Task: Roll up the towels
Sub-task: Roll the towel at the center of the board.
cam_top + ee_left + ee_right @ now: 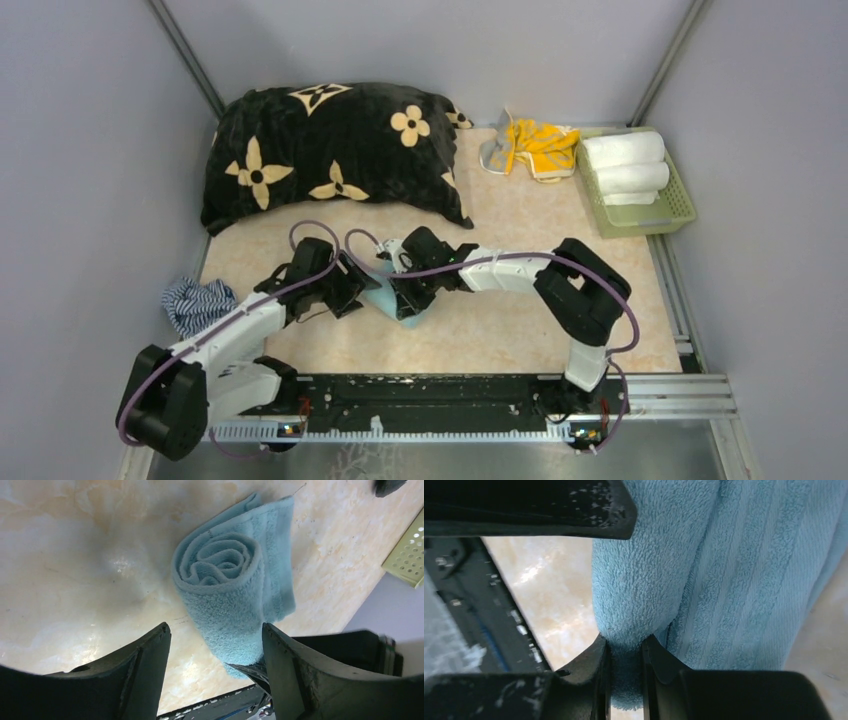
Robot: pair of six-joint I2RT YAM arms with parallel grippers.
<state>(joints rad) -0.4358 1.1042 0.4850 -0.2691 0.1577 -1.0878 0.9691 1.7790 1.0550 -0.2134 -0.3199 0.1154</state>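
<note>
Right gripper (pixel 624 652) pinches the rolled blue towel (pixel 225 590) just ahead of left gripper (pixel 215 630).

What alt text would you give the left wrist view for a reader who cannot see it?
A light blue towel, rolled into a spiral with a loose flap beside it, lies on a marbled beige table. The black jaws of the left gripper stand open either side of the roll's near end. A green basket corner shows at the right edge.

The top camera is looking down from above and behind both arm bases (pixel 588 372). Each wrist camera is looking closely along its own jaws; all three are sharing the light blue towel (pixel 230 590) at the jaws.
</note>
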